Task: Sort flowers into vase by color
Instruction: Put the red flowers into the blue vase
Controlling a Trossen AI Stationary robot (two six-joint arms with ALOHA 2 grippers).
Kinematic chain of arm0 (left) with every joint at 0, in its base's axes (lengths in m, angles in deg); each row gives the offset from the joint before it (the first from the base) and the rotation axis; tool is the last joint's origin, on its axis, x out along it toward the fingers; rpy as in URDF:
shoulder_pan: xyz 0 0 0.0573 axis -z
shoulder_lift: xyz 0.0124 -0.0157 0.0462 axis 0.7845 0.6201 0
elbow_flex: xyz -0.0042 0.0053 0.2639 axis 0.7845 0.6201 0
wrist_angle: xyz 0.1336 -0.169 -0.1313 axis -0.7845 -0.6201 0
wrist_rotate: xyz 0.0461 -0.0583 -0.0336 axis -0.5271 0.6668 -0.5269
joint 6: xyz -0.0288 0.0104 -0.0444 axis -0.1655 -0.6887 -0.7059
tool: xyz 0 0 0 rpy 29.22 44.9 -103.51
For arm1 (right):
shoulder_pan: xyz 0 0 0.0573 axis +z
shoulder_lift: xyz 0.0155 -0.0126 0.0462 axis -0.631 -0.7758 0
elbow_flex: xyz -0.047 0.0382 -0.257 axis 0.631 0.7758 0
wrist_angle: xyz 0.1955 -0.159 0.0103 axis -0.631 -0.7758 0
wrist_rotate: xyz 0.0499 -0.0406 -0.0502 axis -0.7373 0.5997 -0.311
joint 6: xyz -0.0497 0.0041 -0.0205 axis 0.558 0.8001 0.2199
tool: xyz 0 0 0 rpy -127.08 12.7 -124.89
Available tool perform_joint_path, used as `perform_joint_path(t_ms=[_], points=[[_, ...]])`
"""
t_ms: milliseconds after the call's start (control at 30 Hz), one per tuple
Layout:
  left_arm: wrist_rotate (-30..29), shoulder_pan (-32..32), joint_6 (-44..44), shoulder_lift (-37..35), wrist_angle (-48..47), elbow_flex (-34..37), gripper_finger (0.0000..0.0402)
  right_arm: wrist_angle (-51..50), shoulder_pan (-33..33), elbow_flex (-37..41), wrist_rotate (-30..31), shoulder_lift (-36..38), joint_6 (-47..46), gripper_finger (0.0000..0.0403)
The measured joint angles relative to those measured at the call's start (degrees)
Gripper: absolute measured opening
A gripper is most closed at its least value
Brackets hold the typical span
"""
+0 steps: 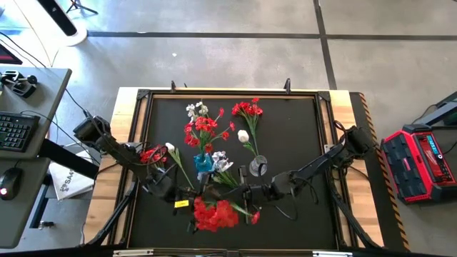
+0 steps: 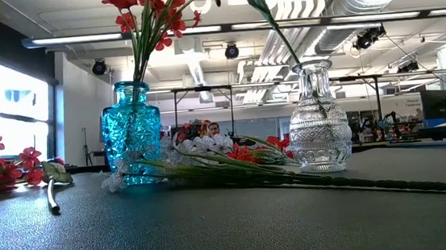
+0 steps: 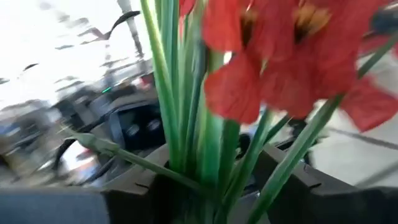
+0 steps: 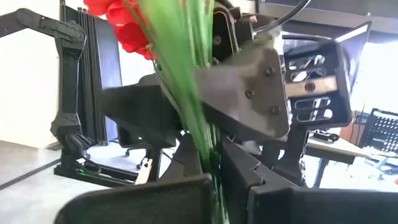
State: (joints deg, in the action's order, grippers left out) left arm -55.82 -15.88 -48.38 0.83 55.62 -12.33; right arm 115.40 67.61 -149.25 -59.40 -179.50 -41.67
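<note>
Both grippers meet near the table's near edge on one red flower sprig. My left gripper and my right gripper are each shut on its green stems. A blue vase stands on its base and holds red blossoms. A clear vase holds a green stem with a white bud. Other red flowers and white flowers lie flat on the mat. Neither gripper shows in the low view. My left gripper pinches the bundle of green stems between its two fingers, and the red blossoms stand just beyond them. The sprig is lifted clear of the mat. My right gripper pinches the same stems between its two fingers. Its hold is right beside the left gripper's fingers, and the blossoms are on the far side of them.
A long green stem lies on the mat from the vases toward the table's right side. More red blossoms and white ones show toward the far edge. A raised frame rims the black mat. A desk with keyboard stands on the left.
</note>
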Motion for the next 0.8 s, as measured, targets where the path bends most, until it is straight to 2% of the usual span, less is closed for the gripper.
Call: perform_joint_path(t_ms=[133,233,433,600,800], points=[[-12.90,3.41,5.05,-1.21,-2.45,0.00,0.0167,0.04,1.33,0.00,0.79,0.00,1.54,0.0000],[-15.40,4.97,7.23,-1.76,-3.33,0.00,0.0170,0.12,1.98,0.00,2.31,0.00,1.57,0.0000],[-10.99,2.11,1.66,-1.91,-4.18,0.00,0.0188,0.12,1.43,0.00,2.65,0.00,1.48,0.0000],[0.41,-1.51,-2.51,-1.01,-3.75,0.00,0.0197,-0.34,1.39,0.00,2.63,0.02,1.41,0.0000],[2.14,-2.23,-3.68,-0.91,-2.58,0.00,0.0185,-1.87,1.39,0.00,2.76,0.02,1.02,0.0000]])
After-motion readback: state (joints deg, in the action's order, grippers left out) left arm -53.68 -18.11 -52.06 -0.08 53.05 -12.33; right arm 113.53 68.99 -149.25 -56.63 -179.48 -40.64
